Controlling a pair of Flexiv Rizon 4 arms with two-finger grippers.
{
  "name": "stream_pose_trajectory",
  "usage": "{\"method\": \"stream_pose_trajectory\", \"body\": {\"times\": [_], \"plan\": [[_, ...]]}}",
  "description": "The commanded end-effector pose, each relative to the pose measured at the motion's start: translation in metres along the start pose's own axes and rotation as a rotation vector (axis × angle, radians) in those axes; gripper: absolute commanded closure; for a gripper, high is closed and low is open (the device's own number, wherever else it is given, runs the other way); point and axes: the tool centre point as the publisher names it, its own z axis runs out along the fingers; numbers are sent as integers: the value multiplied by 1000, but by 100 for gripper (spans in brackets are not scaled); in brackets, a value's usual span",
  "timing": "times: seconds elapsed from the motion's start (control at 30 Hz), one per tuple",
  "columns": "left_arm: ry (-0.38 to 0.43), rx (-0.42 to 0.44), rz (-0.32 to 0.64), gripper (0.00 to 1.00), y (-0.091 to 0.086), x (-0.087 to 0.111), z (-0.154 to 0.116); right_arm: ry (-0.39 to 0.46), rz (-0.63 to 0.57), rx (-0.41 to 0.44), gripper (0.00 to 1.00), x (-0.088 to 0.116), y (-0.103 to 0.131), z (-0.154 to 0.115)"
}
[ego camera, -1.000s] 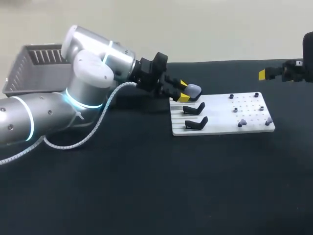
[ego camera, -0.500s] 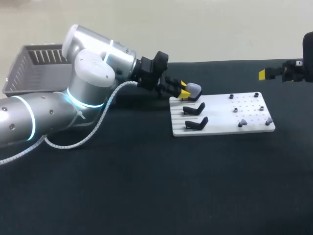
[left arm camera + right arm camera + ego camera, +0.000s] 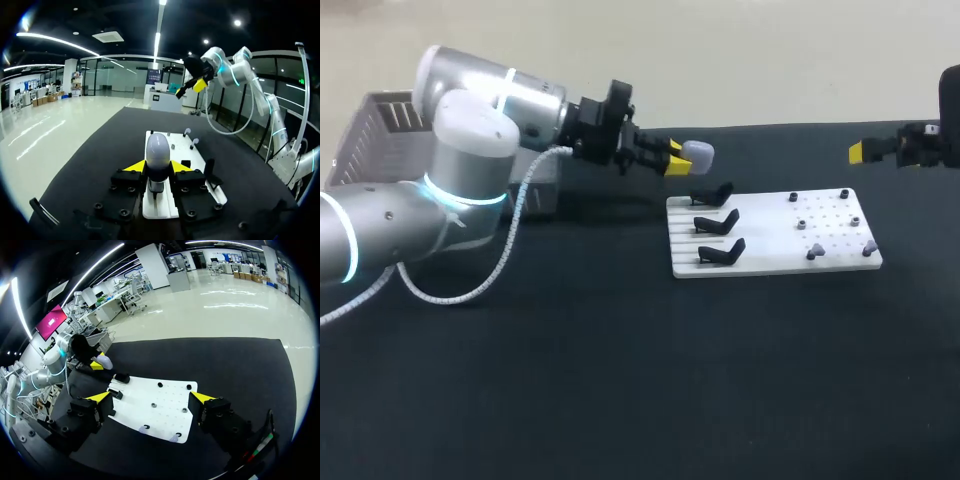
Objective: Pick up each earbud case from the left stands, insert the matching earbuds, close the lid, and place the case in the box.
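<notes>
Pick-up step: the left gripper (image 3: 672,160) clasped the pale earbud case (image 3: 697,154) at the frame's upper middle, clear of the stands (image 3: 716,222); the right gripper (image 3: 860,152) hung released, upper right. Next, probably carrying it toward the earbuds (image 3: 811,253) for loading

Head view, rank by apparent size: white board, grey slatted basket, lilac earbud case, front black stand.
1. White flat plastic board.
2. Grey slatted basket; the left arm hides part, so it may rival the board.
3. Front black stand and pale lilac rounded earbud case: near alike, not ranked.
</notes>
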Motion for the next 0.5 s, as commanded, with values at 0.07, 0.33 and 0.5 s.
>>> {"method": "stream_pose_trajectory", "body": {"times": [0.07,0.33,0.5], "plan": [[-58,-49,-33,100,-33,-11,-33,0,-1,1,0,0,0,0],[-145,-93,-62,100,-66,-32,-71,0,-1,1,0,0,0,0],[-164,-127,-44,100,-83,-38,-84,0,-1,1,0,0,0,0]]}}
